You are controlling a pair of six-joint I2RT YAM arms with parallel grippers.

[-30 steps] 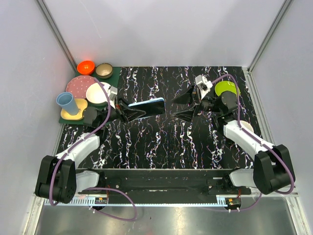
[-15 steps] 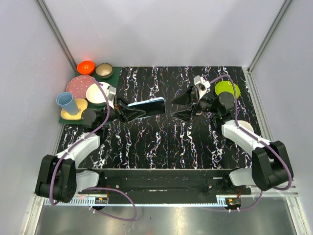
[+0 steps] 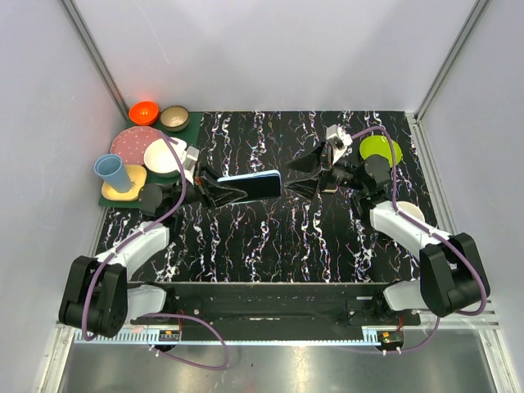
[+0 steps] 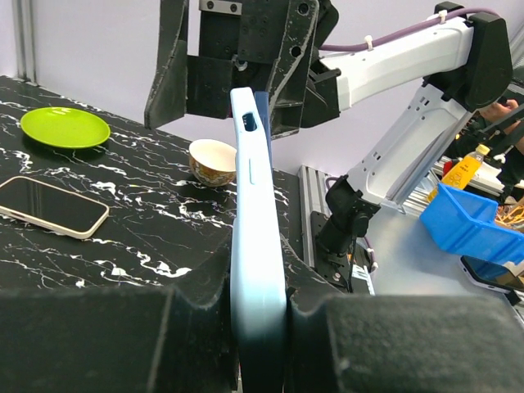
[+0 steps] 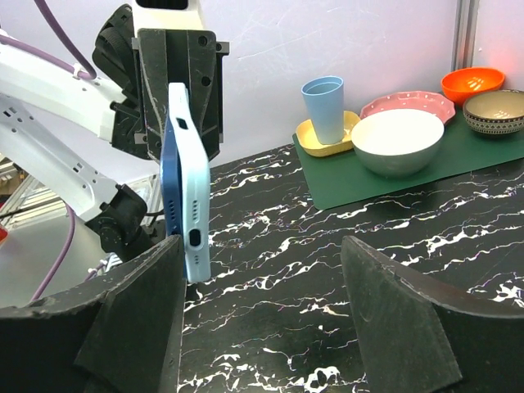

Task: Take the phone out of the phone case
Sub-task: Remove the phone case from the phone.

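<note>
Left gripper (image 3: 218, 190): shut tight on one end of the phone case (image 3: 250, 184), with a finger pressed on each flat side.
Phone case: light blue, up in the air over the middle of the tabletop (image 3: 270, 237), standing on its thin edge, long way pointing across at the other arm.
Phone (image 5: 169, 196): inside the case, its black screen showing from the top, and a darker blue strip along one side from the wrists.
Right gripper (image 3: 291, 178): wide open, holding nothing, facing the free end of the case.
Gap between case and right gripper: very small. From the right wrist, free end of the case right by one black finger (image 5: 139, 311). Cannot tell if touching.
Case buttons and holes: a small dark slot near the top edge seen from the left wrist, and a round port hole at the free end seen from the right wrist.
Second phone (image 4: 51, 206): lying flat on the tabletop, screen up, in a pale case, near the green plate (image 3: 380, 148).
Small bowl (image 4: 213, 160): white inside, on the tabletop by the right arm.
Green mat (image 3: 193, 129): at the far left corner of the tabletop, full of dishes.
Dishes on the mat: blue cup (image 3: 111, 172) on a yellow plate (image 3: 131, 190), white bowl (image 3: 162, 155), pink plate (image 3: 131, 143), orange bowl (image 3: 144, 111), tan bowl (image 3: 174, 118).
</note>
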